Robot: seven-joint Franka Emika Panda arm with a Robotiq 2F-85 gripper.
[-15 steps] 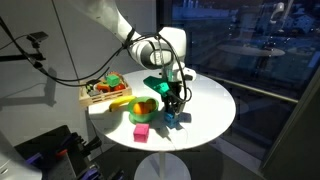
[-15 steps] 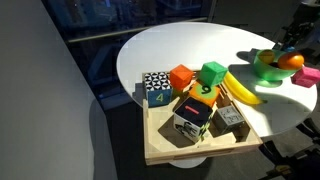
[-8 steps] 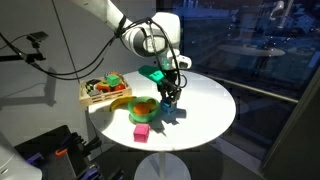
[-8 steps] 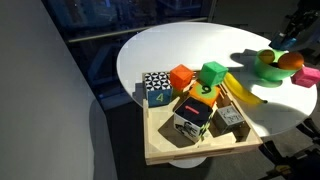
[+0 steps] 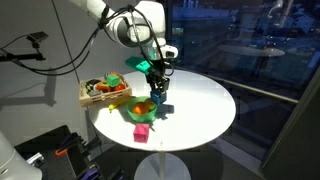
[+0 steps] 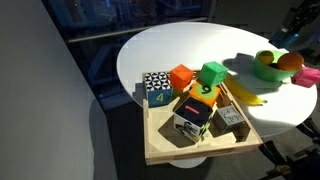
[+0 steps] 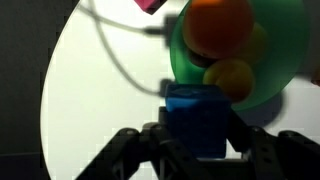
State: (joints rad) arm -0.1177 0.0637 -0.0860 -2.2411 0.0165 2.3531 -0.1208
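End effector (image 5: 157,91) clamps a blue cube (image 7: 196,118) beside a round green bowl (image 7: 276,56).

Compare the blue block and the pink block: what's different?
Colour: the blue block is blue, the pink block is pink.
Hold: the blue block is clamped between the fingers of the gripper; the pink block is untouched.
Place: the blue block hangs at the rim of the green bowl, apparently off the table; the pink block lies flat on the table beside the bowl.
Shared: both are small, boxy blocks near the bowl.
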